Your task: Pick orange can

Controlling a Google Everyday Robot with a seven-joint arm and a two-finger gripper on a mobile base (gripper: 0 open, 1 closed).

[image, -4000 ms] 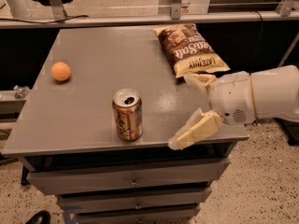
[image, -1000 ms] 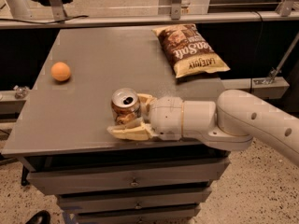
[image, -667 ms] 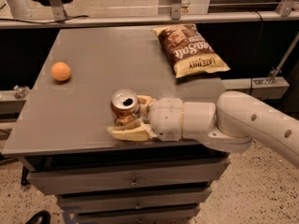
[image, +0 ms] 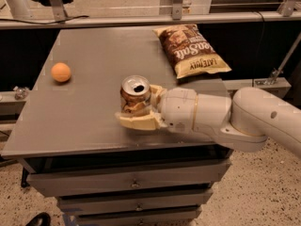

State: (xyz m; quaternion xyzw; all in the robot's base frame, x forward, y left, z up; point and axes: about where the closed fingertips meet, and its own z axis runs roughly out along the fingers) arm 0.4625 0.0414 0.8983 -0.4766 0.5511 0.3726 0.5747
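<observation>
Right, here is the gripper (image: 137,106) low over the front part of the table (image: 94,51), just right of the middle, and it has the orange can (image: 135,93) between its two cream fingers (image: 138,122). One finger lies across the can's near side, the other sits behind it toward the back of the table. They are pinched in against the can's body. The can stands upright with its silver top and dark opening facing up. Its base is hidden behind the near finger, so I cannot tell whether it sits on the table or hangs just above it.

The white arm (image: 225,117) reaches in from past the table's right edge, crossing the front right corner, its thick rounded wrist right behind the can.

Elsewhere on the table, a small orange ball (image: 61,72) rests near the left edge, well apart from the gripper. A brown-and-yellow chip bag (image: 190,49) lies flat at the back right, its lower corner hanging just over the right edge. Under the table's front edge — a stack of grey drawers (image: 131,182).
</observation>
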